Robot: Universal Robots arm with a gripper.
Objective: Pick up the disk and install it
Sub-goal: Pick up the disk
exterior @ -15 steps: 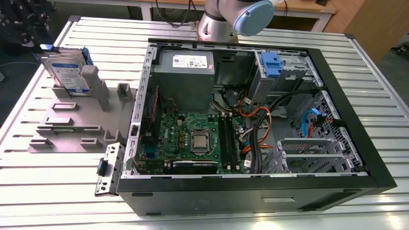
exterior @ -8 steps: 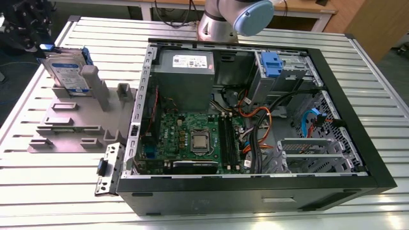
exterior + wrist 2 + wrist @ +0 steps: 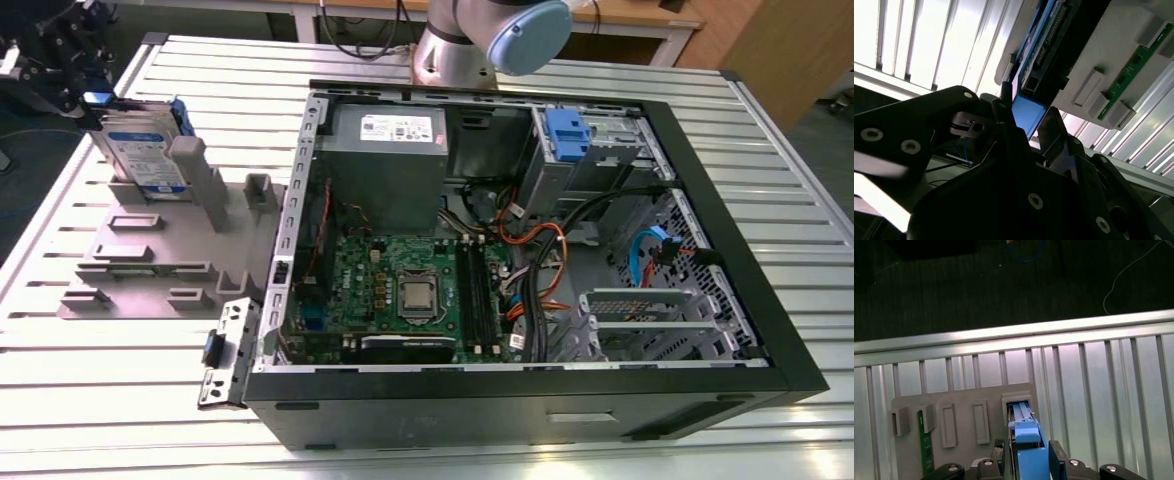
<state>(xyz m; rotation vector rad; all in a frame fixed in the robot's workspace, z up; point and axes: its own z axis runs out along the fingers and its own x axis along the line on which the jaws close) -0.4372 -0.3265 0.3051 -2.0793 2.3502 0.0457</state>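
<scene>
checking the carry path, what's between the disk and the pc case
In the exterior view, the grey fixture's upright posts stand between the disk and the pc case.

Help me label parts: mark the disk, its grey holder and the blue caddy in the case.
disk (image 3: 138, 155): exterior view, labelled face.
grey holder (image 3: 140, 262): exterior view, flat base.
blue caddy (image 3: 566, 135): exterior view, upper face.

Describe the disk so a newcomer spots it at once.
Beside the open computer case, at the exterior view's left, a grey holder plate lies on the table. The disk stands on edge in a corner slot: silver-grey with a white-and-blue label and blue rails, unlike the blue caddy inside the case.
</scene>
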